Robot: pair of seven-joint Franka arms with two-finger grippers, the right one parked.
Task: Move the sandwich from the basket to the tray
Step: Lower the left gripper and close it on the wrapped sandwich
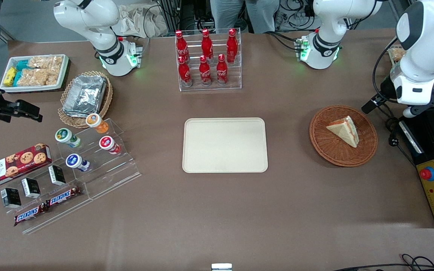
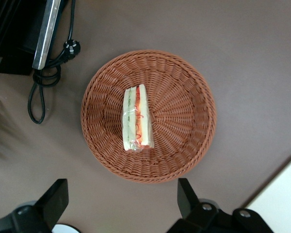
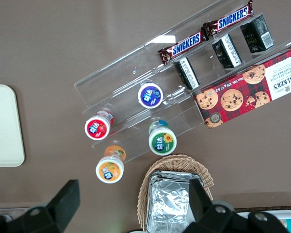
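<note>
The sandwich (image 1: 344, 130), a pale bread wedge with an orange-red filling edge, lies in the round reddish-brown wicker basket (image 1: 326, 145) toward the working arm's end of the table. The cream-beige tray (image 1: 225, 145) lies bare at the table's middle, beside the basket. My left gripper (image 1: 389, 108) hangs high beside the basket's rim, apart from it. In the left wrist view the gripper (image 2: 123, 200) is open and empty, its fingers (image 2: 188, 196) spread wide over bare table just outside the basket (image 2: 184, 111). The sandwich (image 2: 137, 118) and a tray corner (image 2: 286, 194) show there too.
A black appliance with a cable (image 1: 433, 150) stands beside the basket at the table's end. A rack of red bottles (image 1: 208, 60) stands farther from the front camera than the tray. Snack stands (image 1: 70, 165), a tan foil basket (image 1: 85, 96) and a white snack tray (image 1: 34, 72) lie toward the parked arm's end.
</note>
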